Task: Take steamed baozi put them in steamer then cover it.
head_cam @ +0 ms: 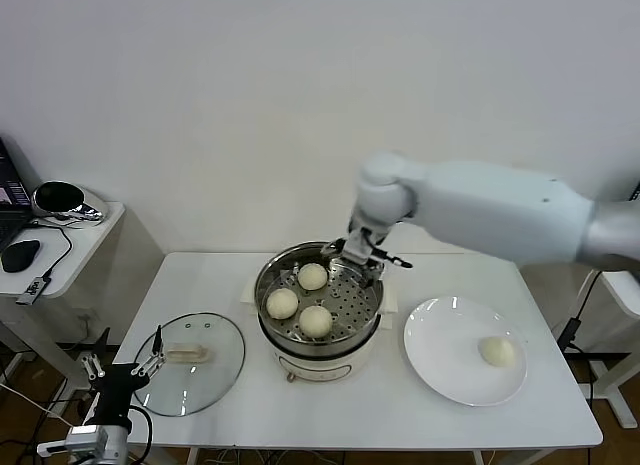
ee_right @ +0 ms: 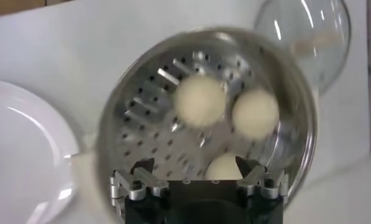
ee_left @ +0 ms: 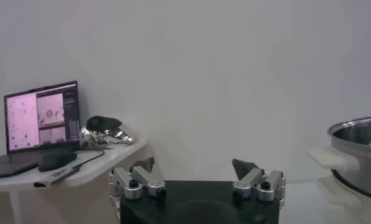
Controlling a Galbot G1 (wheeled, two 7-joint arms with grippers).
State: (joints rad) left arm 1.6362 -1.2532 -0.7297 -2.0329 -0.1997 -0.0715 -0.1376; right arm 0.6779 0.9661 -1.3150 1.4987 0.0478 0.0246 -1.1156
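The steamer [head_cam: 262, 287] stands mid-table with three baozi on its perforated tray [head_cam: 312, 276] [head_cam: 282, 303] [head_cam: 316, 321]. A fourth baozi [head_cam: 497, 351] lies on the white plate [head_cam: 448, 337] to its right. My right gripper [head_cam: 362, 256] hovers open over the pot's far rim, holding nothing. In the right wrist view the open right gripper [ee_right: 196, 165] is above the tray, one baozi [ee_right: 222, 168] just beneath it and two more [ee_right: 199, 100] [ee_right: 255, 114] beyond. The cover [head_cam: 215, 347] lies flat on the table left of the steamer. My left gripper [head_cam: 122, 366] waits open, raised above the table's front left corner.
A side table [head_cam: 95, 225] at the left carries a laptop [ee_left: 42, 115], a mouse [ee_left: 56, 159] and cables. The left wrist view shows the left gripper [ee_left: 194, 165] facing the wall, with the steamer [ee_left: 356, 137] at the edge. The plate [ee_right: 21, 152] sits close to the pot.
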